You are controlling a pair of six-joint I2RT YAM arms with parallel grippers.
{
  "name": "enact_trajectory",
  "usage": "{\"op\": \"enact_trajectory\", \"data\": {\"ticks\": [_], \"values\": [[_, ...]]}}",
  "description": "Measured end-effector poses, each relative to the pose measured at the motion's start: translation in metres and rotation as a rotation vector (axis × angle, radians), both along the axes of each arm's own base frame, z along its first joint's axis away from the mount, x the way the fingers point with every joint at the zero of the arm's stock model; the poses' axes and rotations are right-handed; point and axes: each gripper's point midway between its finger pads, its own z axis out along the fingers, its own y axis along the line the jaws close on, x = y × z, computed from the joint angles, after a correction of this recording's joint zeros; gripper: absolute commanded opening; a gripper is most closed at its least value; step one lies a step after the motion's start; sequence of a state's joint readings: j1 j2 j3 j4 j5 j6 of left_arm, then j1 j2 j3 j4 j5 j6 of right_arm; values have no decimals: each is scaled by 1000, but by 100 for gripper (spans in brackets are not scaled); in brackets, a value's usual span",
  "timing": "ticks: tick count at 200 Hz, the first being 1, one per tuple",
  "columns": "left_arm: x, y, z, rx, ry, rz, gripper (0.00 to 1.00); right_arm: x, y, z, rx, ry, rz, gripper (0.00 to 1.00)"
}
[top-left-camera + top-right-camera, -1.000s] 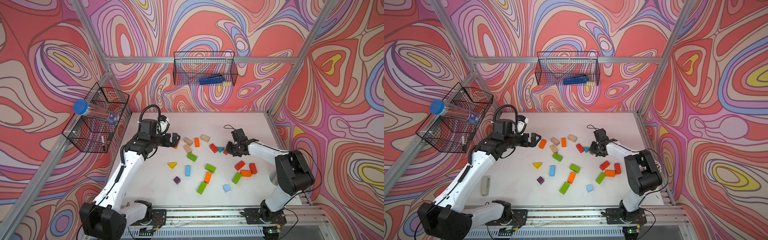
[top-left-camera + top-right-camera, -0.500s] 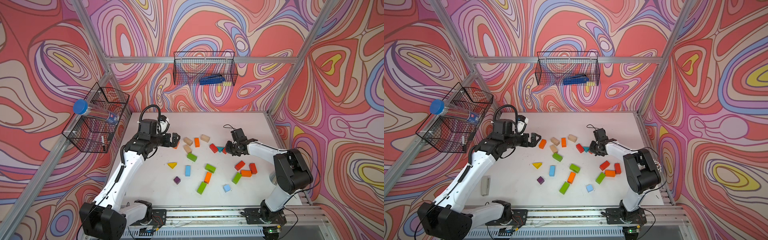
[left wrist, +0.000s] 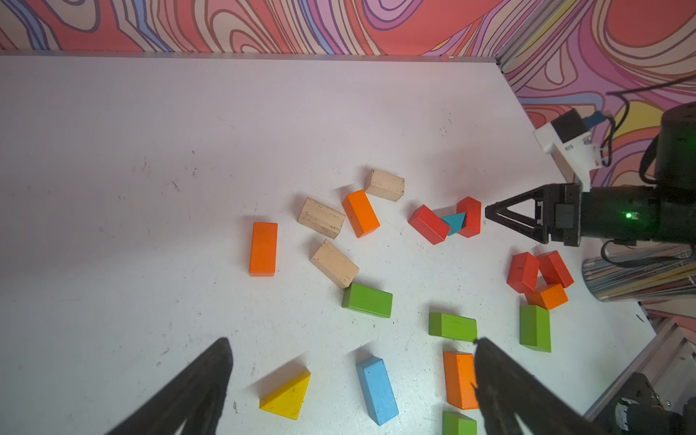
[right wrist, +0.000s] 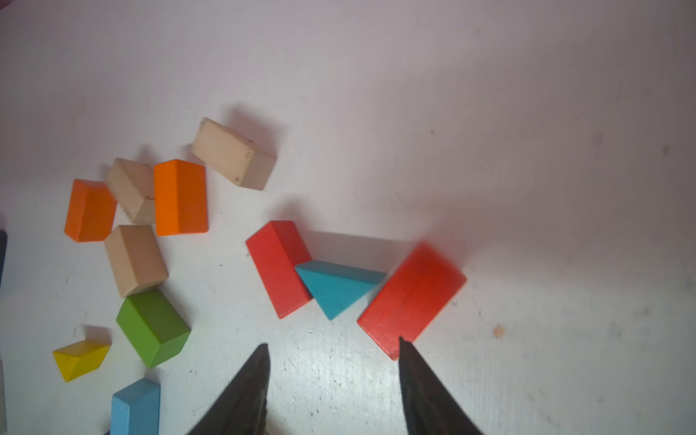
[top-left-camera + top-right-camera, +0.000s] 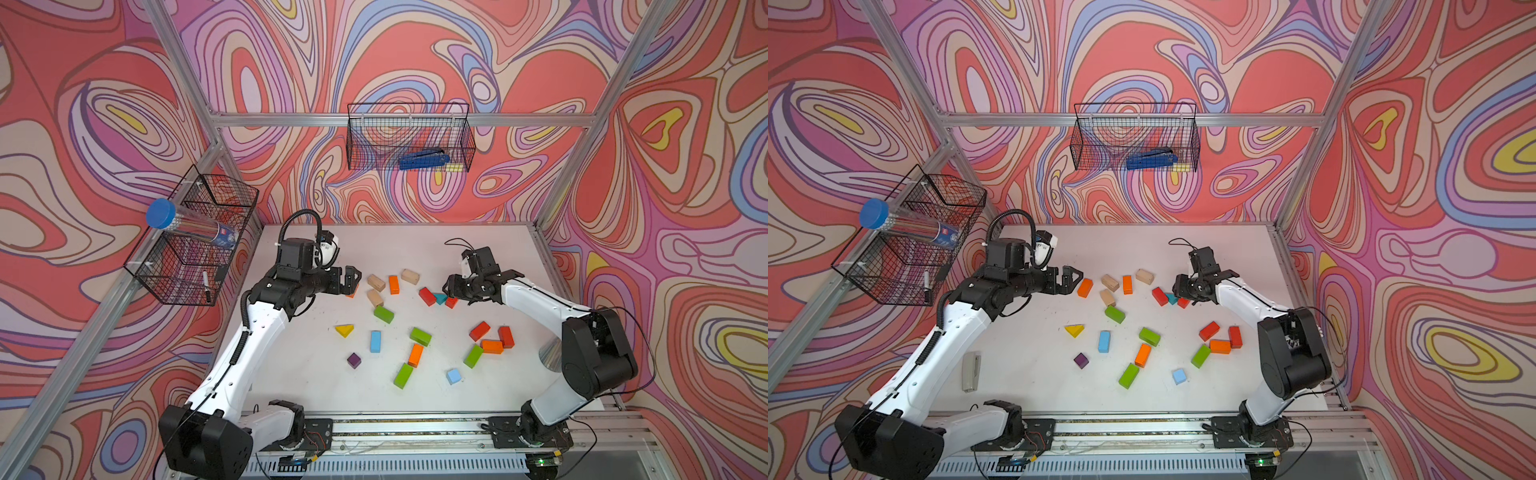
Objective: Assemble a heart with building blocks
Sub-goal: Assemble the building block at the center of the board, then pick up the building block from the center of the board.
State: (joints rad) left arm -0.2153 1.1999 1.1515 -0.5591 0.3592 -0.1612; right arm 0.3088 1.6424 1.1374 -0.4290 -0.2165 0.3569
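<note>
Right arm stretched low toward centre frame, right gripper (image 4: 333,344) fingers apart, bare table (image 5: 415,249) between; one tip at the edge of a blurred red brick (image 4: 412,301) that touches a teal wedge (image 4: 337,288). Left gripper (image 3: 350,341) spread wide, empty, by an orange brick (image 5: 1084,287). Painted wooden blocks (image 5: 420,336) scattered mid-frame.

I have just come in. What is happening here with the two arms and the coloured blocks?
Two robot arms are meant to build a heart from wooden blocks, and it has barely begun: most lie scattered on the white table. The right hand is open beside a red brick that touches a teal triangle, with a second red brick on the triangle's other side. The left hand is open and empty above the table.
</note>
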Motion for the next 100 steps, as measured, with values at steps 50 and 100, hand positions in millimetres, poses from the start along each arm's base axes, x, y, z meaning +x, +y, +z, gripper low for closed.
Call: {"op": "enact_trajectory", "data": {"ticks": [50,100], "values": [[0,-1,0,-3,1,-4,100,42,34,33,-38,-112,208,72],[0,-1,0,-3,1,-4,100,59,71,-4,-134,-57,349,76]]}}
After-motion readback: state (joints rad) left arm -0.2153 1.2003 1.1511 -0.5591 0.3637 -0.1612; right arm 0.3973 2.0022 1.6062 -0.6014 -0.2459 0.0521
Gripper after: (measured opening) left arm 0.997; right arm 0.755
